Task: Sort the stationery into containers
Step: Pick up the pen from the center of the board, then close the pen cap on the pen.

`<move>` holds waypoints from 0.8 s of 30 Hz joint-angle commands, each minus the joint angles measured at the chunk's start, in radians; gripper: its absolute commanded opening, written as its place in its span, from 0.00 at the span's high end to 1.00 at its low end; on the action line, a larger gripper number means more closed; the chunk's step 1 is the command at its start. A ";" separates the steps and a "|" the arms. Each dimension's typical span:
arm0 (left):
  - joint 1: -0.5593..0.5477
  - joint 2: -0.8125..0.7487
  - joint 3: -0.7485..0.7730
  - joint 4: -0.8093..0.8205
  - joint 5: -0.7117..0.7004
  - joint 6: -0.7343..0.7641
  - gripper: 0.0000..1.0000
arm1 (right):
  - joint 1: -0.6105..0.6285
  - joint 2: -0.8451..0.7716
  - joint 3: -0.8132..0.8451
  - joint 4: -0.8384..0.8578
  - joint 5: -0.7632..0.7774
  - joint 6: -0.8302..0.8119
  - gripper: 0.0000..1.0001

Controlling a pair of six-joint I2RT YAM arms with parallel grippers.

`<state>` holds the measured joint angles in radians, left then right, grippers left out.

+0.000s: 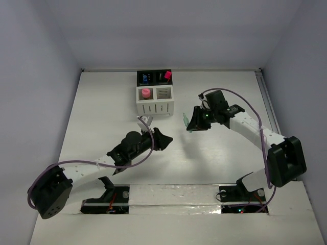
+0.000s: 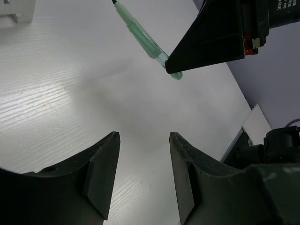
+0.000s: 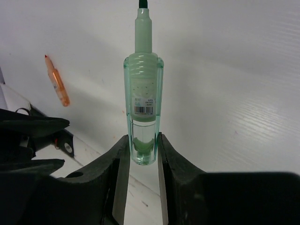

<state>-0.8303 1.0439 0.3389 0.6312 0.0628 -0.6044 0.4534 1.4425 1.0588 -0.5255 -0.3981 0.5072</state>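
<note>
A pale green pen [image 3: 143, 93] with a clear end stands between the fingers of my right gripper [image 3: 143, 138], which is shut on that end. In the top view this pen [image 1: 185, 121] hangs above the table, right of the containers [image 1: 154, 102]. My left gripper [image 2: 143, 136] is open with only bare table between its fingers. It is held well above the table, left of the green pen [image 2: 140, 35], which hangs ahead of it. An orange pen [image 3: 58, 86] lies on the table off to the side. The containers hold a pink item [image 1: 146, 93], a blue one [image 1: 145, 78] and a pink-capped one [image 1: 166, 75].
The four-cup block stands at the back middle of the white table [image 1: 102, 117]; a corner of a white cup [image 2: 18, 9] shows in the left wrist view. The right white cup [image 1: 163, 93] looks empty. Grey walls close in the table on three sides.
</note>
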 commanded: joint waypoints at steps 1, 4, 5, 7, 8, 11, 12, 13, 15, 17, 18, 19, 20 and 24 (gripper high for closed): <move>-0.012 0.030 -0.015 0.110 0.011 -0.018 0.57 | 0.008 -0.024 0.011 0.010 -0.076 -0.024 0.99; -0.012 0.073 -0.021 0.139 0.025 -0.034 0.54 | 0.008 0.064 0.044 -0.066 -0.132 -0.102 1.00; -0.012 0.082 -0.014 0.145 0.028 -0.035 0.52 | 0.008 0.065 0.044 -0.027 -0.309 -0.101 1.00; -0.012 0.093 -0.006 0.148 0.026 -0.050 0.50 | 0.008 0.021 0.036 0.022 -0.360 -0.088 1.00; -0.012 0.093 -0.008 0.171 0.023 -0.061 0.50 | 0.008 -0.017 0.044 0.013 -0.290 -0.093 1.00; -0.012 0.090 -0.009 0.222 0.011 -0.095 0.52 | 0.008 -0.039 0.012 0.007 -0.241 -0.130 1.00; -0.012 0.097 -0.003 0.222 -0.009 -0.100 0.52 | 0.008 -0.044 -0.031 0.018 -0.257 -0.130 1.00; -0.012 0.102 0.003 0.219 -0.027 -0.107 0.52 | 0.008 -0.051 -0.054 0.062 -0.268 -0.122 1.00; -0.012 0.111 0.014 0.222 -0.087 -0.132 0.54 | 0.008 -0.091 -0.112 0.096 -0.274 -0.105 1.00; -0.012 0.122 0.031 0.225 -0.112 -0.143 0.54 | 0.008 -0.109 -0.129 0.105 -0.274 -0.105 1.00; -0.012 0.134 0.040 0.226 -0.124 -0.143 0.53 | 0.008 -0.117 -0.135 0.102 -0.274 -0.110 1.00; -0.012 0.142 0.048 0.226 -0.132 -0.144 0.53 | 0.008 -0.126 -0.143 0.098 -0.277 -0.113 1.00; -0.012 0.146 0.064 0.228 -0.138 -0.144 0.51 | 0.008 -0.131 -0.148 0.094 -0.291 -0.116 1.00; -0.012 0.188 0.087 0.245 -0.147 -0.158 0.48 | 0.008 -0.162 -0.172 0.110 -0.309 -0.119 1.00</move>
<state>-0.8387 1.2171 0.3759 0.7963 -0.0509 -0.7414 0.4541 1.3281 0.8948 -0.4782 -0.6563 0.4068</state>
